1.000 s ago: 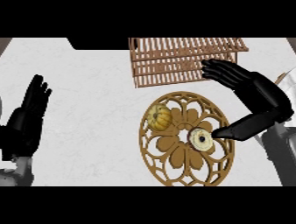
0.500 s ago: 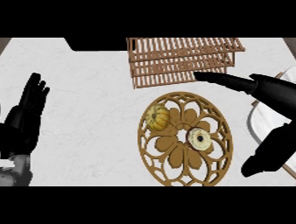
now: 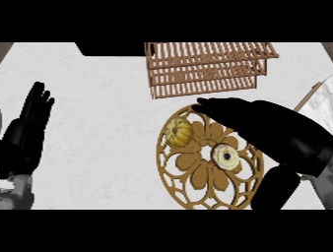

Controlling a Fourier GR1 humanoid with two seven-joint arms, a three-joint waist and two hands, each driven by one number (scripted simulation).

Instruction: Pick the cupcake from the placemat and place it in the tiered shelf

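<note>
- the cupcake (image 3: 178, 133) is sitting on the round wooden placemat (image 3: 198, 192), just right of its middle, with nothing touching it, so it is waiting to be picked up.
- a second small round item, ridged and yellow, is lying on the placemat just to the left of the cupcake and nearer the far rim; it is probably a small pumpkin, though the view is too dim to be sure.
- the right hand (image 3: 271, 130) is hanging over the right side of the placemat with its fingers stretched out and pointing left toward the far rim; it is released and grasping nothing, which suits an approach rather than a pinch.
- its fingertips (image 3: 207, 104) are sitting just past the cupcake on the far side, so the hand is apparently lining up above it; height over the mat is hard to judge from straight above.
- the left hand (image 3: 25, 135) is resting at the left edge of the view, fingers straight and up, holding nothing and staying out of the way.
- the slatted wooden shelf (image 3: 206, 69) is standing on the counter (image 3: 104, 123) just beyond the placemat, close enough that the carry is going to be short once the cupcake is gripped.
</note>
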